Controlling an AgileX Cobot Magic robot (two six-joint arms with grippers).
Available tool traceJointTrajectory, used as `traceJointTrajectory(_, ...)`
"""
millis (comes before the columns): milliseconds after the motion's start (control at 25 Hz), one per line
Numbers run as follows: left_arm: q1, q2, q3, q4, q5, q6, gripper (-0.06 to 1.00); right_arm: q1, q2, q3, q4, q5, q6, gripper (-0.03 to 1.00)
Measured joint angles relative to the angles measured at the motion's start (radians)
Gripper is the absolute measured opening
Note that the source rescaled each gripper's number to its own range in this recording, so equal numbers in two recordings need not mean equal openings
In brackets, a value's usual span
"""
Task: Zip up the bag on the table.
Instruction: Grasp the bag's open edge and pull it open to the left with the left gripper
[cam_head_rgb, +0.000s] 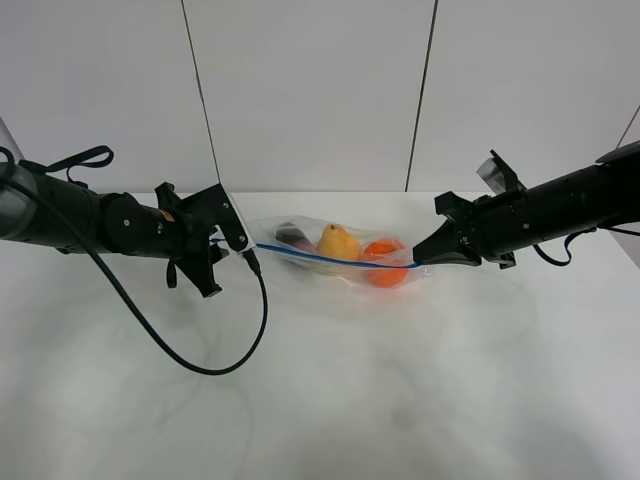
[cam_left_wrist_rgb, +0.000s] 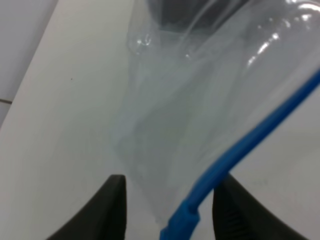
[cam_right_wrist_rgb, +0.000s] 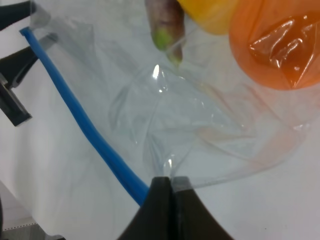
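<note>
Left wrist view: my left hand (cam_left_wrist_rgb: 171, 181) stands open, jaws well apart. The thick blue end of the zip strip (cam_left_wrist_rgb: 250, 140) sits between them, nearer one finger than the other and, as far as I can see, touching neither. The clear bag (cam_head_rgb: 340, 255) fans away from that hand.

From the high camera the bag lies on the table (cam_head_rgb: 320, 420) toward 12 o'clock from its middle. It stretches from my left hand out to 3 o'clock, with the strip running as one line across it. Inside I make out a dark piece (cam_head_rgb: 292, 237), a yellow fruit (cam_head_rgb: 338, 240) and an orange one (cam_head_rgb: 385, 262).

At the far end my right hand (cam_right_wrist_rgb: 167, 187) is closed on the bag's corner, right where the strip stops. The bag sits at 9 o'clock from it.

I can't tell from here whether the seal is pressed shut along its whole length. My reading is that the left end is the spot to settle. To do this well I'd leave the right hand clamped so the strip lies straight. I'd centre the blue end between the left fingers before closing, and work only along the strip's line, never across it. The plastic is slick and crumples, so a skewed pinch would likely slip off or fold the corner.
</note>
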Motion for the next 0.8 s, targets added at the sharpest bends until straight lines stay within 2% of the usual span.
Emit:
traceJointTrajectory(160, 0.001, 0.000, 0.000, 0.000, -0.003, -0.094, 0.86, 0.000, 0.000, 0.000, -0.005, 0.000, 0.000, 0.00)
traceJointTrajectory(440, 0.001, 0.000, 0.000, -0.002, -0.003, -0.390, 0.86, 0.000, 0.000, 0.000, -0.015, -0.001, -0.002, 0.00)
traceJointTrajectory(800, 0.005, 0.000, 0.000, -0.003, 0.034, -0.649, 0.86, 0.000, 0.000, 0.000, -0.038, -0.004, -0.003, 0.00)
